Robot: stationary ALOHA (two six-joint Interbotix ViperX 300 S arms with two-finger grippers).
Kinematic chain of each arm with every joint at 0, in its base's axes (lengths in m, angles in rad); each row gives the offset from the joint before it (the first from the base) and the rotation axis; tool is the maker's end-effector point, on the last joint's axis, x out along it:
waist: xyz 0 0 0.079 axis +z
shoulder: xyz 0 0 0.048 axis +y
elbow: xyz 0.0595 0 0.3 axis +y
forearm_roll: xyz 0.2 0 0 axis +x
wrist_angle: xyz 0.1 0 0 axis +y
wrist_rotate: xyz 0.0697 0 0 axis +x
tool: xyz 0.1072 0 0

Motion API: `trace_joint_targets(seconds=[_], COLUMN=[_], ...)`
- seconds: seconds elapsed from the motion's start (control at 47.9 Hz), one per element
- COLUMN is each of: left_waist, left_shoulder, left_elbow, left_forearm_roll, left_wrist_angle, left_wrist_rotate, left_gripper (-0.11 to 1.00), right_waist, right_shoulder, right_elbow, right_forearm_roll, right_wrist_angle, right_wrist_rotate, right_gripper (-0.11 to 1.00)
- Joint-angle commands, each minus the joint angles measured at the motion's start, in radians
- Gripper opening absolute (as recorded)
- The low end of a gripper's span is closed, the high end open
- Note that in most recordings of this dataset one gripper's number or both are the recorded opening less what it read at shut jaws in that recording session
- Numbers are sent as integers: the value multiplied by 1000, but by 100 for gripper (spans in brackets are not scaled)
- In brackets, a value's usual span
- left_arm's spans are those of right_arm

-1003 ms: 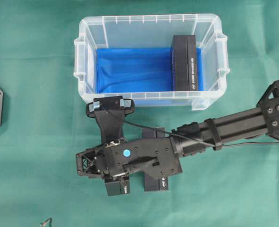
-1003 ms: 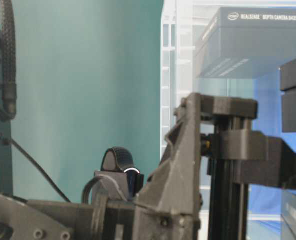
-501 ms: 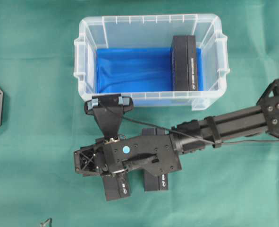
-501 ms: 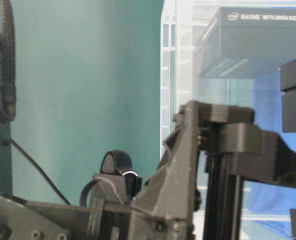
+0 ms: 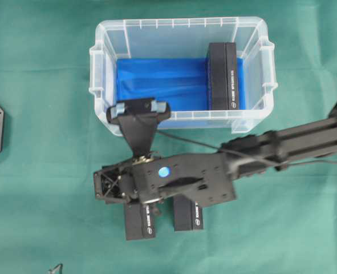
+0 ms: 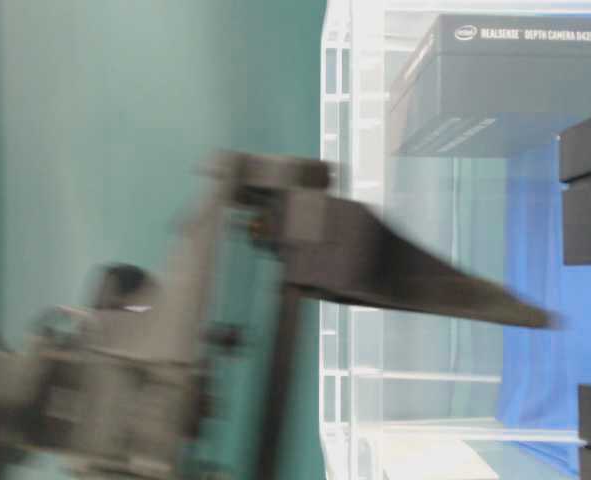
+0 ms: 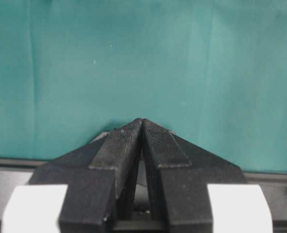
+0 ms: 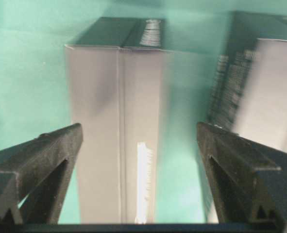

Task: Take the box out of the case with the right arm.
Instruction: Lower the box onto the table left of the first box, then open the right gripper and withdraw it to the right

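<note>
The right gripper (image 8: 139, 182) has its jaws spread wide and holds nothing; in the right wrist view one dark box (image 8: 118, 121) lies on the green surface (image 8: 26, 73) straight ahead between the two fingers (image 8: 41, 165), clear of both, and a second dark box (image 8: 260, 82) lies just beside it, past the right-hand finger. From overhead these two boxes (image 5: 139, 221) (image 5: 187, 215) lie side by side on the surface (image 5: 43, 142) under the right arm (image 5: 288, 145), partly covered by its wrist block, in front of the case (image 5: 100, 51). The case stands just beyond the arm, and the wrist camera mount (image 5: 137, 109) overlaps its near rim. Inside the case one more dark box (image 5: 222, 75) rests on the blue floor against the right-hand end, well apart from the right gripper. In the table-level view the arm is blurred, so nothing of its jaws can be read there. The left gripper (image 7: 142, 127) shows only in its own wrist view, jaws pressed together with nothing between them, above bare green cloth.
</note>
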Motion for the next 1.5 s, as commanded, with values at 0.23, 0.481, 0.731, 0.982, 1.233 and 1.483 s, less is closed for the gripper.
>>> trace_joint_targets(seconds=[0.23, 0.481, 0.731, 0.982, 1.233, 1.483], left_waist=[3, 3, 3, 3, 3, 2], left_shoulder=[5, 5, 9, 31, 49, 49], left_elbow=[-20, -20, -21, -26, -31, -31], left_forearm_roll=[5, 6, 6, 6, 5, 6], left_wrist_angle=[-5, -5, -5, -5, -5, -6], left_wrist_rotate=[2, 2, 2, 0, 0, 2], left_gripper=[2, 2, 2, 2, 2, 2], right_waist=[-3, -3, 25, 52, 100, 161], right_shoulder=[-87, -89, -150, -325, -557, -782], right_elbow=[-98, -94, -29, 218, 515, 779], right_forearm_roll=[-49, -51, -48, -48, -48, -48], right_wrist_angle=[101, 126, 209, 140, 87, 48], right_wrist_rotate=[-26, -61, -51, -12, 55, 141], right_gripper=[91, 89, 89, 89, 89, 89])
